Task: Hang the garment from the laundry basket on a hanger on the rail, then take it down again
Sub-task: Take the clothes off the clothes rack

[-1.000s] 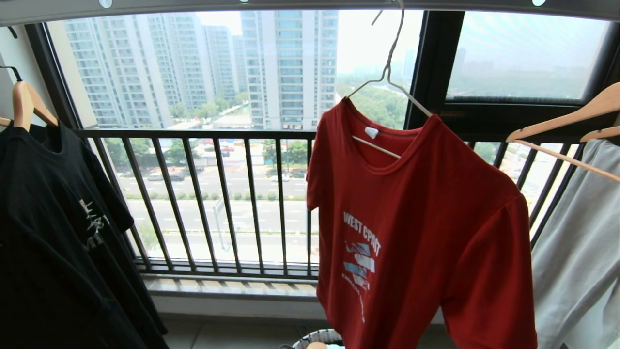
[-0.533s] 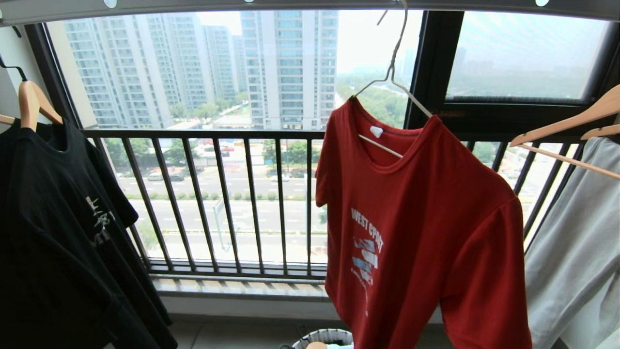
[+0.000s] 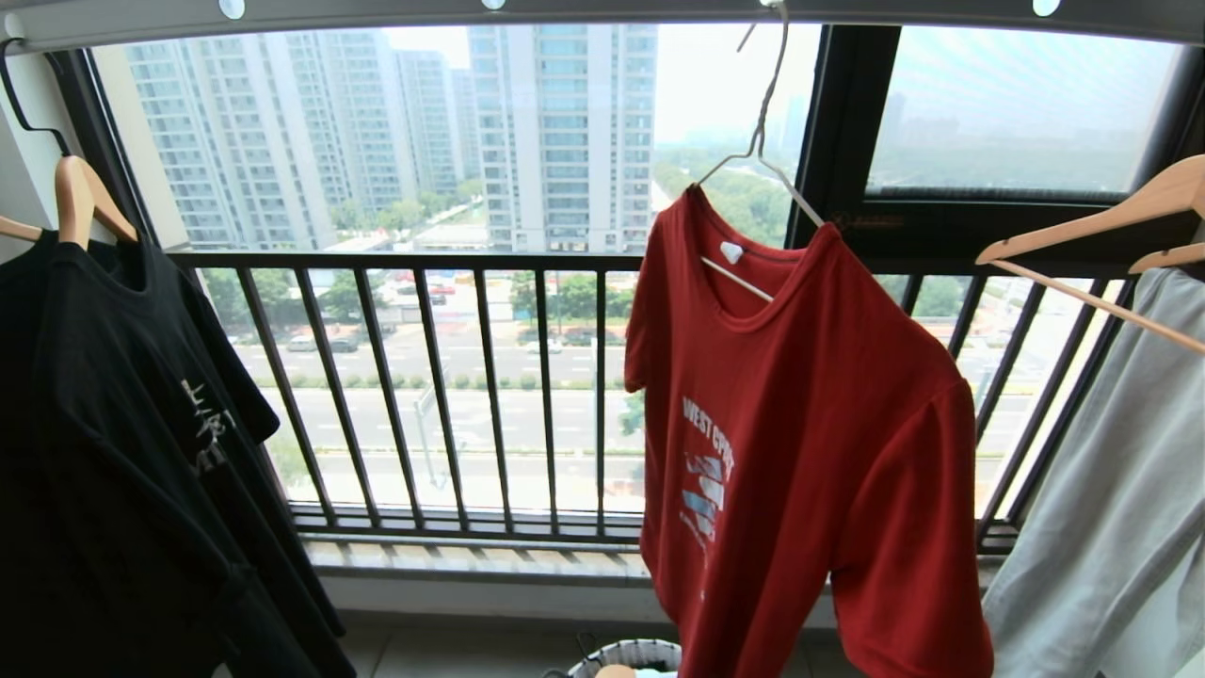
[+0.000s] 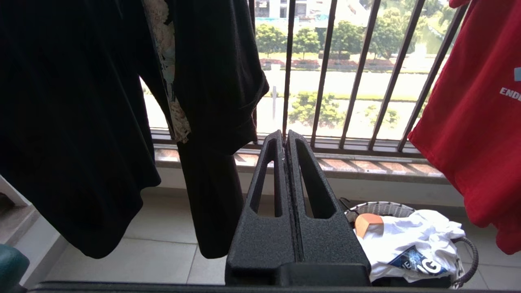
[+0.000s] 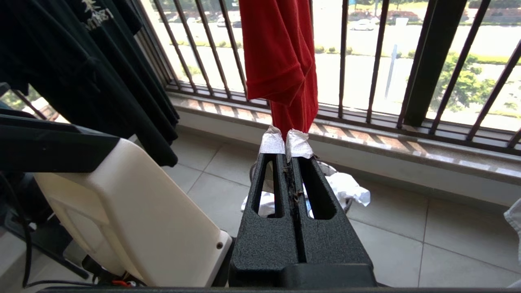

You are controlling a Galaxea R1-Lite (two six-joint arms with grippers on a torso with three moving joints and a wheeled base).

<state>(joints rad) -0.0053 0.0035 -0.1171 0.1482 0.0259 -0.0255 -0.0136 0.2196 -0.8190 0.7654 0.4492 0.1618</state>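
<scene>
Red garment [image 3: 800, 424] hangs on the wire hanger [image 3: 758, 160] from the rail [image 3: 612, 9]. Left gripper [image 4: 285, 136] and right gripper [image 5: 285, 140]: jaws clenched, empty, low near the laundry basket [image 4: 378, 206].

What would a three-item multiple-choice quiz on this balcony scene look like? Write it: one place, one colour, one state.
1. Where does the red T-shirt hang?
A. on the wire hanger
B. in the laundry basket
C. over the window railing

2. What colour is the T-shirt on the far-left wooden hanger?
A. white
B. black
C. red

3. How is the left pincer?
A. open
B. shut on cloth
C. shut, empty

Key: A, the wire shows in its collar; B, black T-shirt hangs there; C, fingers meet with nothing between.
</scene>
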